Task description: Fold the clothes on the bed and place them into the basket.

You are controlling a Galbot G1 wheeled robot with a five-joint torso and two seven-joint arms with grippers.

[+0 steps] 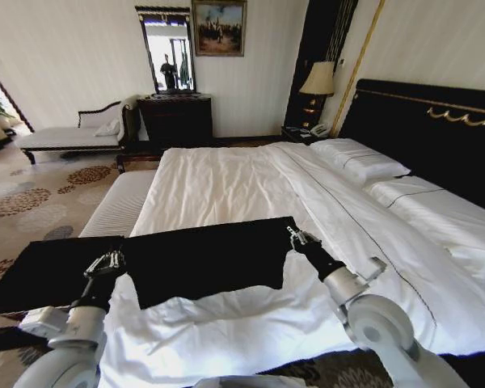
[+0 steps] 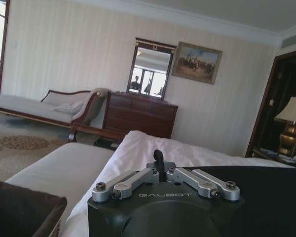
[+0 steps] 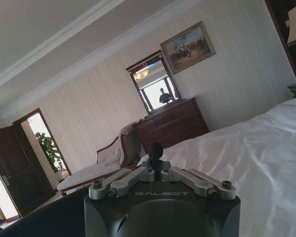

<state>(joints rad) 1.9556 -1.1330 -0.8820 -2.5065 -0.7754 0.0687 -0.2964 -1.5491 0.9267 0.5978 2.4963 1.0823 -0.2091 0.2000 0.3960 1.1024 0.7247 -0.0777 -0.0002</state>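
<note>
Clothes (image 1: 206,259), one black shirt, hang stretched between the grippers above the bed (image 1: 226,182). The left gripper (image 1: 105,263) and right gripper (image 1: 297,237) each pinch a far corner with fingers together. Both should move evenly so the fold stays straight.

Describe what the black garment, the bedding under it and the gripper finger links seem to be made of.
T-shirt: soft matte fabric, likely cotton knit; it sags between the left gripper and right gripper.
Duvet: smooth white woven cloth, creased.
Finger links: brushed silver metal, probably aluminium, bolted.
</note>
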